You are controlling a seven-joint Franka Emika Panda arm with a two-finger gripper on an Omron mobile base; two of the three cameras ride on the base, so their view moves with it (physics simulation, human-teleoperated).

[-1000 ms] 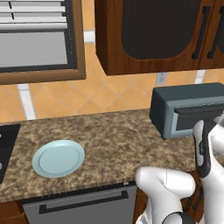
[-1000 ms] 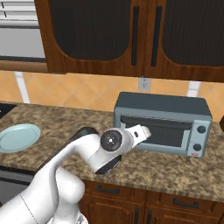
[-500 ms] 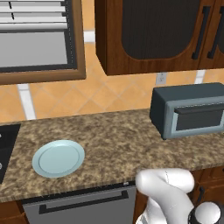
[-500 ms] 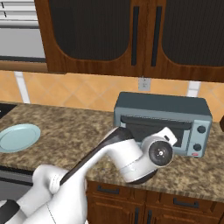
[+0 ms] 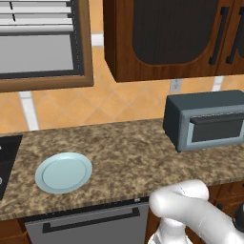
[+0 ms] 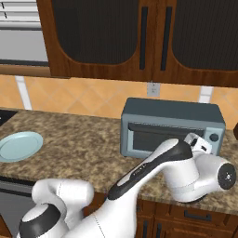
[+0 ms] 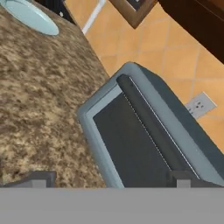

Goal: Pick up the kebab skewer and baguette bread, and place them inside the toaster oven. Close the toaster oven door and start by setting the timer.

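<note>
Oven: the boxy slate-grey countertop toaster oven [image 6: 169, 126] stands on the speckled brown granite counter [image 5: 124, 157], at its right end, under the dark wooden wall cabinets [image 6: 139, 37]
Door: the grey-framed toaster oven door [image 7: 131, 151] with dark glass window is shut; its dark bar handle [image 7: 151, 127] lies along the top edge
Plate: the round pale-blue plate [image 5: 63, 172] sits well apart from the oven, at the counter's left, and is bare
Food: neither kebab skewer nor baguette bread can be made out on plate or counter; with the door shut, they are judged to be already inside
Tool: the two-finger gripper [image 7: 109, 179] has its jaws spread fully and grips nothing; it faces the door front closely
Change: over the last second the arm swung rightward and lower across the oven front; door position unchanged
Meaning: loading and closing appear complete; the remaining step is judged to be the timer knob [image 6: 213, 137] on the oven's right panel
</note>
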